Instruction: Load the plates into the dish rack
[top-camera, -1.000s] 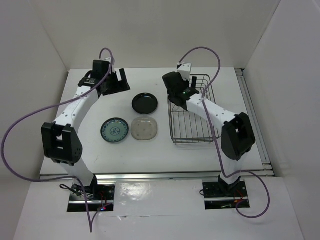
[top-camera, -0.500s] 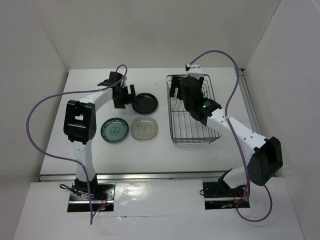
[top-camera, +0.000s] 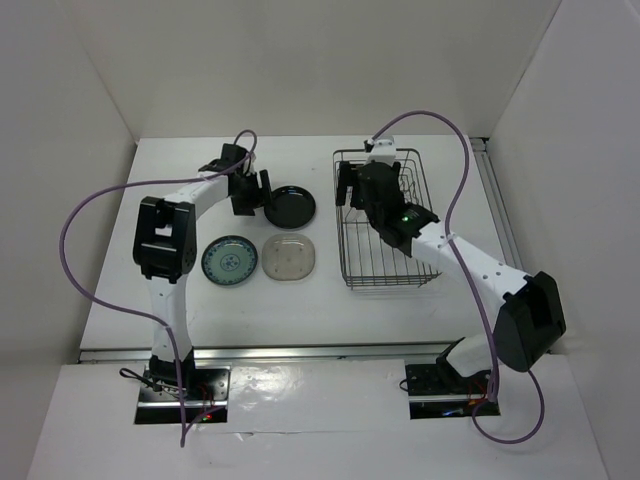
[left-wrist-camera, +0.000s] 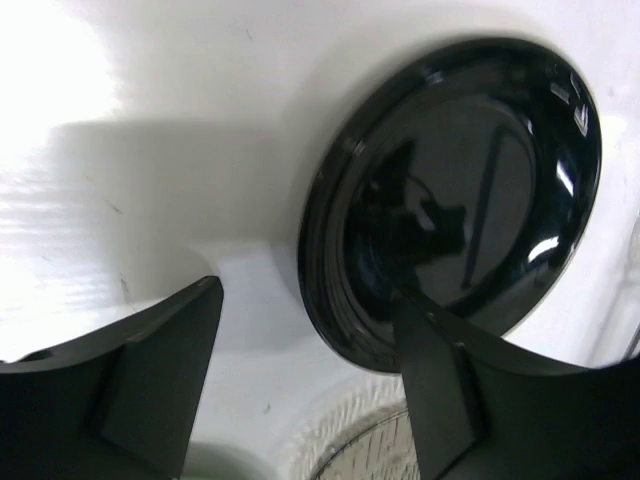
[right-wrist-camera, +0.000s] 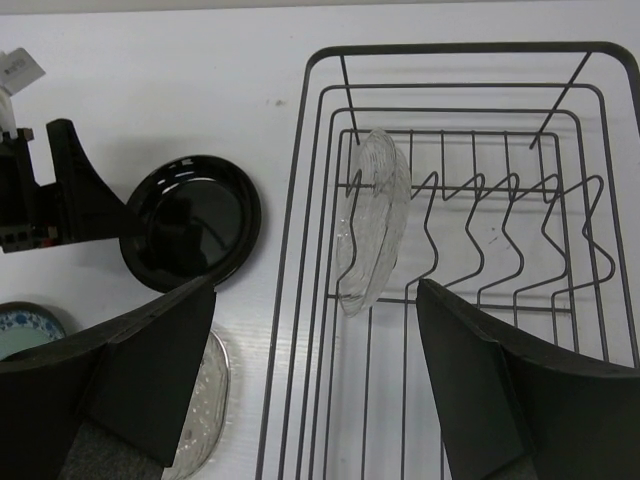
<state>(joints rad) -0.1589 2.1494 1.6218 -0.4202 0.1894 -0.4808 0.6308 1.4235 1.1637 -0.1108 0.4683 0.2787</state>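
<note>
Right wrist view shows the glass plate upright among the prongs of the rack, upper centre, below the open, empty right pincer: one of four loaded, while the black plate, patterned plate and beige plate lie on the tabletop, the open left pincer straddling the black plate's rim.

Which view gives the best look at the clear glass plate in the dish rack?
Right wrist view: the clear glass plate stands on edge among the prongs of the dish rack, unobstructed. Top external: the right arm covers that spot; I cannot make it out. Left wrist: not in frame.
</note>
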